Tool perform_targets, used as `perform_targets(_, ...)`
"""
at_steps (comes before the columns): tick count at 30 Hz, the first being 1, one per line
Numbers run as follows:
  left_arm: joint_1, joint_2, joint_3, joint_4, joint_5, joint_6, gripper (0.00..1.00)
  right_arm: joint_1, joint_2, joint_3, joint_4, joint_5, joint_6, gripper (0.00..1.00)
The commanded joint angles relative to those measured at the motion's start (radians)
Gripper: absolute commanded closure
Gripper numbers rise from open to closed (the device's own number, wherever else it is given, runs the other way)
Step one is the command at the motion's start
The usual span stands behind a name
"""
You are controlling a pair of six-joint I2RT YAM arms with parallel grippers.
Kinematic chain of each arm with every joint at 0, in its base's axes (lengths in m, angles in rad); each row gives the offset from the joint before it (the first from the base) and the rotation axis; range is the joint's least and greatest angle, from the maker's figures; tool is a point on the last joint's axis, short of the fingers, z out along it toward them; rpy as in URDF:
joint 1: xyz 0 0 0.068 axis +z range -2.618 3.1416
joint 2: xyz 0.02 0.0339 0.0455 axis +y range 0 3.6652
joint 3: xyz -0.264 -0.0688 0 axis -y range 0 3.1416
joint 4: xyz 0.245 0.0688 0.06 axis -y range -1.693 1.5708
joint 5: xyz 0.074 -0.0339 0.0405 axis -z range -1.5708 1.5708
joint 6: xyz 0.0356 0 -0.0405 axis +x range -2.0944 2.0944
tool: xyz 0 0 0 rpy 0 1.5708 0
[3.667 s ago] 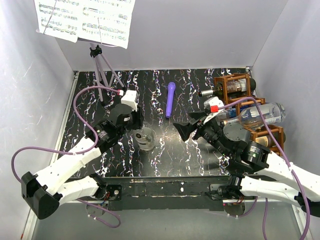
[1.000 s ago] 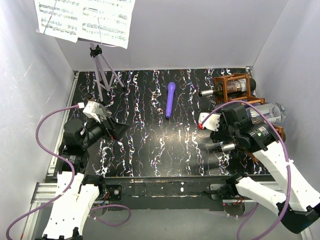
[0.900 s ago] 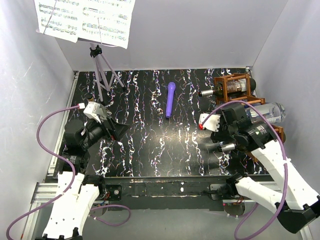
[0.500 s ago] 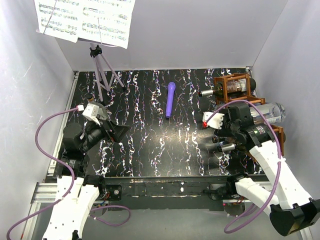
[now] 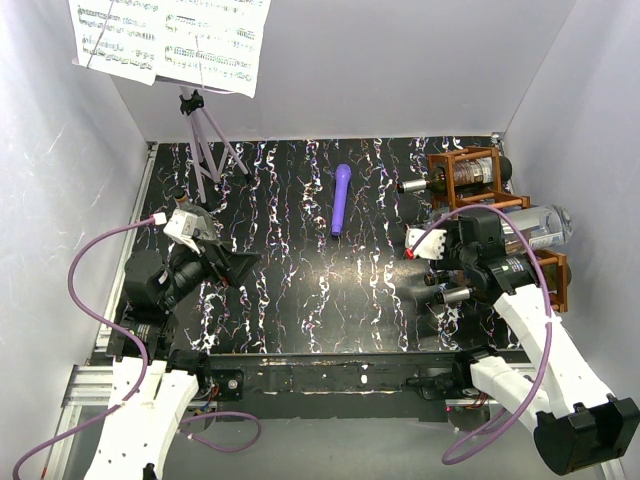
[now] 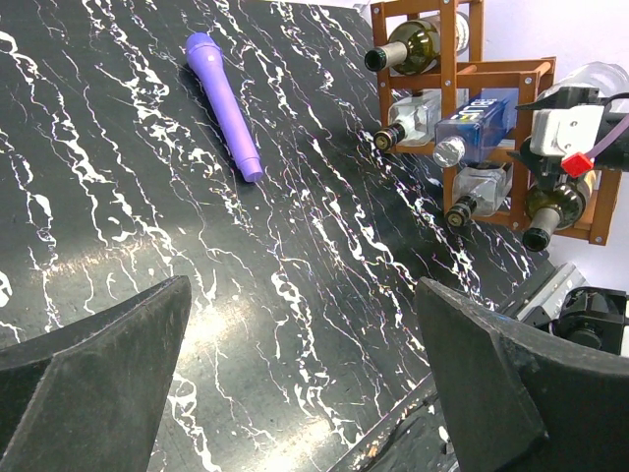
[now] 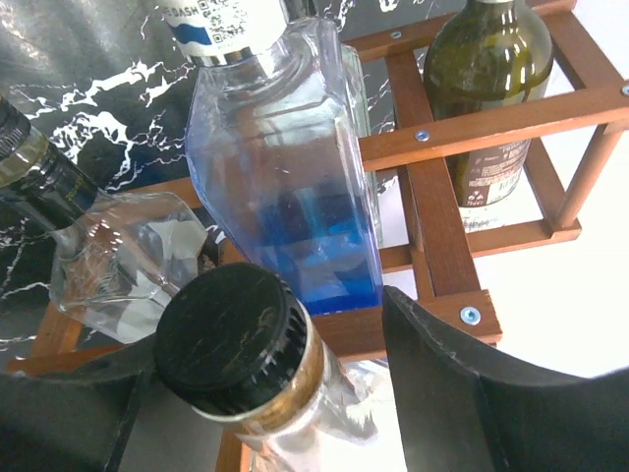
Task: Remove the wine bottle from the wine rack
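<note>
From above: my right arm [image 5: 528, 330] crooks over the wine rack [image 5: 440, 165], and my left arm [image 5: 150, 295] sits tucked near its base.

Left wrist: left gripper [image 6: 303, 295] spread wide, empty.

Right wrist: right gripper [image 7: 270, 334] gapes around a black-capped bottle [image 7: 231, 344]. The green wine bottle [image 7: 491, 88] lies ahead-right of it, in the rack. Heavy, slick glass, I reckon, so take the neck.
</note>
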Motion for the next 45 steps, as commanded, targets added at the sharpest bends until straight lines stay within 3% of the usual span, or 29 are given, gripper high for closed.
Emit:
perform_targets(1,-0.005,-0.004,-0.002,0.001,-0.014,0.014,0.02,-0.02,-0.018,-0.039,0.088,-0.032,-0.218,0.35)
perform_targets(5,-0.007,0.0,0.001,0.001,-0.014,0.014,0.02,-0.021,-0.028,-0.049,0.125,-0.031,-0.245,0.35)
perform_targets(7,-0.007,0.0,0.001,0.001,-0.014,0.014,0.02,-0.023,-0.032,-0.052,0.137,-0.029,-0.256,0.4)
perform_targets(12,-0.007,-0.006,-0.002,0.001,-0.015,0.014,0.02,-0.023,-0.06,-0.049,0.147,-0.06,-0.27,0.67)
perform_targets(16,-0.008,-0.007,-0.002,0.001,-0.018,0.014,0.02,-0.023,-0.081,-0.047,0.153,-0.071,-0.284,0.97)
perform_targets(17,-0.007,-0.009,-0.002,0.001,-0.02,0.014,0.02,-0.023,-0.081,-0.042,0.147,-0.069,-0.282,0.99)
perform_targets(45,-0.007,-0.015,-0.007,0.001,-0.031,0.014,0.02,-0.014,-0.043,0.251,0.007,0.047,-0.198,0.99)
